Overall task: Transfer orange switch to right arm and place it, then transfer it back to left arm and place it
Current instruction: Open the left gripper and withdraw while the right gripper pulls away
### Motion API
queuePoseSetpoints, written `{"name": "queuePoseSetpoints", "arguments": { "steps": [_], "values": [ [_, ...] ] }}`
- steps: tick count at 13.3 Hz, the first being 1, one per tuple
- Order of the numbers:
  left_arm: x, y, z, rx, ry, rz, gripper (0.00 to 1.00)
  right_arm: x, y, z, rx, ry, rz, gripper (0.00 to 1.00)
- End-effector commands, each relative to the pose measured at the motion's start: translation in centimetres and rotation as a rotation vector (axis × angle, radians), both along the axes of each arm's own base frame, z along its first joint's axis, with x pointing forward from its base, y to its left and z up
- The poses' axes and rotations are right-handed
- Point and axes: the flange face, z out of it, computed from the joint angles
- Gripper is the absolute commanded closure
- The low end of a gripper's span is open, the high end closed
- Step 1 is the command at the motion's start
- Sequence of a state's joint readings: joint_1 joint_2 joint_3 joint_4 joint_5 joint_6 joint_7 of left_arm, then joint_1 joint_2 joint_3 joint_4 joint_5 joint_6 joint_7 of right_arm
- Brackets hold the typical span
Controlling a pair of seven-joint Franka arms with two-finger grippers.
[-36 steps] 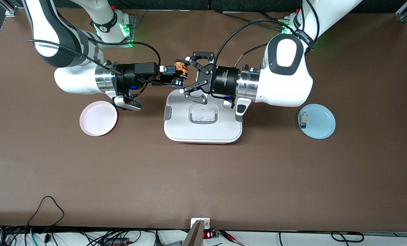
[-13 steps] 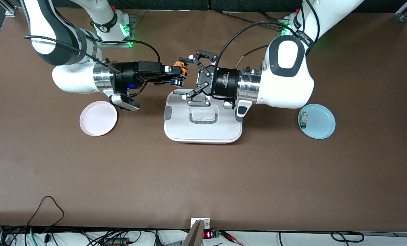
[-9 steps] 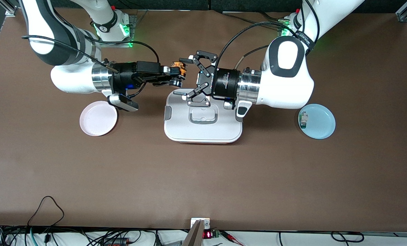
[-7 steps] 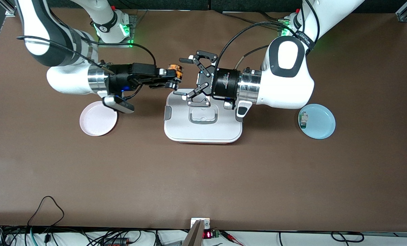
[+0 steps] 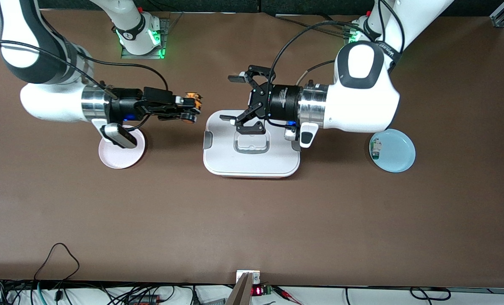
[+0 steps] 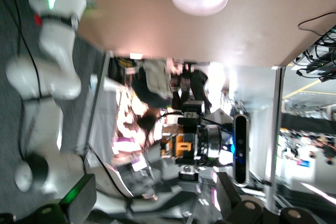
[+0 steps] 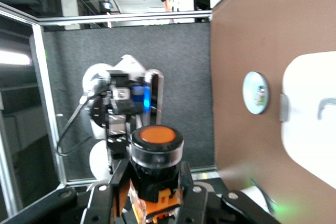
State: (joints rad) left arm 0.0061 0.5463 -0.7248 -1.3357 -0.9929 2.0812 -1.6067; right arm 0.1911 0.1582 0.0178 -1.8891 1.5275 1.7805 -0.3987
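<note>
My right claw (image 5: pixel 188 108) is clenched on the orange switch (image 5: pixel 191 101), a small black cylinder with a glossy round orange cap and orange blocky markings on its body. In my right wrist view the switch (image 7: pixel 156 163) stands upright between my black fingers (image 7: pixel 190 192), cap facing the lens, smooth and shiny with a black ring around it. I hold it up over bare brown table (image 5: pixel 252 220), between the pink plate (image 5: pixel 120 154) and the box (image 5: pixel 252 150).

My left claw (image 5: pixel 237 99) hangs released, its black linkage fingers spread wide, over the edge of the box that lies farther from the front camera. The box is a white, rounded-rectangular container of matte plastic, with grey side latches, a grey recessed lid handle and a reddish strip along its bottom edge.

The pink plate is round, shallow and smooth; my right wrist camera housing hangs over its rim. Toward my left arm's end of the table sits a pale blue round plate (image 5: pixel 398 150) with a small white-and-green component (image 5: pixel 375 148) lying in it near the rim. The table surface is flat, matte brown.
</note>
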Motion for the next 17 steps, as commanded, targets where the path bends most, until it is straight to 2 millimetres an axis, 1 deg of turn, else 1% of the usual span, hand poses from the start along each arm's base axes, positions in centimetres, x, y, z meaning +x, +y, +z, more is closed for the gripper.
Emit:
{"name": "queuePoseSetpoints", "arguments": {
  "steps": [1, 3, 4, 5, 6, 7, 8, 9, 11, 12, 13, 15, 16, 17],
  "values": [
    [-1.0, 0.5, 3.3, 0.078, -0.174, -0.097, 0.0, -0.2, -2.3, 0.8, -0.087, -0.048, 0.038, 0.77],
    [-1.9, 1.2, 5.1, 0.101, -0.337, -0.154, 0.0, -0.2, -4.3, -0.3, -0.218, -0.077, 0.078, 0.77],
    [-2.3, 1.5, 5.6, 0.133, -0.405, -0.195, 0.0, -0.2, -5.6, -0.8, -0.299, -0.106, 0.107, 0.77],
    [-2.8, 1.8, 5.9, 0.177, -0.455, -0.234, 0.0, 0.1, -6.5, -0.6, -0.378, -0.156, 0.144, 0.77],
    [-2.7, 2.8, 6.4, 0.208, -0.478, -0.241, 0.01, 0.2, -7.8, -1.4, -0.47, -0.192, 0.192, 0.77],
    [-2.4, 4.1, 6.5, 0.228, -0.481, -0.255, 0.01, 0.3, -9.5, -2.2, -0.546, -0.217, 0.228, 0.77],
    [-2.5, 5.1, 6.6, 0.242, -0.511, -0.301, 0.01, 0.3, -10.7, -2.9, -0.615, -0.258, 0.278, 0.76],
    [-3.2, 5.8, 6.7, 0.269, -0.566, -0.388, 0.01, 0.2, -11.5, -3.8, -0.69, -0.318, 0.358, 0.76],
    [-5.1, 6.8, 7.2, 0.369, -0.68, -0.569, 0.01, 0.3, -14.1, -5.8, -0.837, -0.389, 0.497, 0.76],
    [-5.7, 7.5, 7.4, 0.422, -0.691, -0.615, 0.01, 0.5, -15.1, -6.3, -0.928, -0.423, 0.575, 0.76],
    [-6.0, 8.9, 7.5, 0.474, -0.681, -0.657, 0.01, 0.6, -16.1, -6.5, -1.031, -0.463, 0.652, 0.76],
    [-7.3, 10.5, 7.6, 0.589, -0.733, -0.816, 0.01, 1.1, -17.2, -7.4, -1.148, -0.546, 0.819, 0.76],
    [-7.4, 11.1, 7.6, 0.623, -0.77, -0.879, 0.01, 1.4, -17.8, -7.8, -1.2, -0.596, 0.902, 0.76],
    [-7.4, 11.8, 7.6, 0.641, -0.797, -0.923, 0.01, 1.9, -18.0, -8.6, -1.242, -0.657, 0.995, 0.76]
  ]
}}
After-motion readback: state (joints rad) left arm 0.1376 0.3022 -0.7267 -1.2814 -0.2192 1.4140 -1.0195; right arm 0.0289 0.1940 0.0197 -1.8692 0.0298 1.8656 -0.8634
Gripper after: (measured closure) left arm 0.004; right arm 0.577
